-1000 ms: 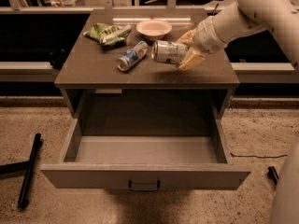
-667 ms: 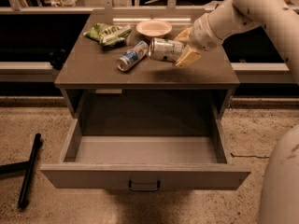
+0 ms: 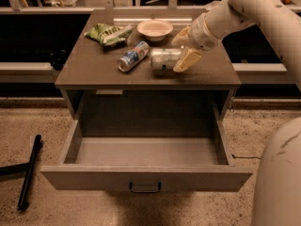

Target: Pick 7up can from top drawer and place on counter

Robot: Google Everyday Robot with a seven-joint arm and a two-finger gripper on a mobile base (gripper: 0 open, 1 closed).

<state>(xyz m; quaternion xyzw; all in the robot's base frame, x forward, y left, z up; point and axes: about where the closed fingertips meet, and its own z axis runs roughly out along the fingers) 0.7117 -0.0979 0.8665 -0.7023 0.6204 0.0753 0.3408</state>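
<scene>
The 7up can (image 3: pixel 163 59), silvery with green marks, lies on its side on the counter (image 3: pixel 94 69), near the middle. My gripper (image 3: pixel 182 50) is around its right end, one pale finger (image 3: pixel 187 60) in front and one behind it, opening to let go of the can. The arm comes in from the upper right. The top drawer (image 3: pixel 146 177) is pulled wide open below, with its dark handle (image 3: pixel 145 188) at the centre of the front; its inside shows no objects.
A blue-and-white can (image 3: pixel 132 56) lies on its side just left of the 7up can. A white bowl (image 3: pixel 154 29) and a green chip bag (image 3: pixel 108 33) sit at the back of the counter. A black pole (image 3: pixel 29 171) lies on the floor at left.
The gripper has opened around the 7up can, which lies close to the blue-and-white can on the counter. The drawer has not moved.
</scene>
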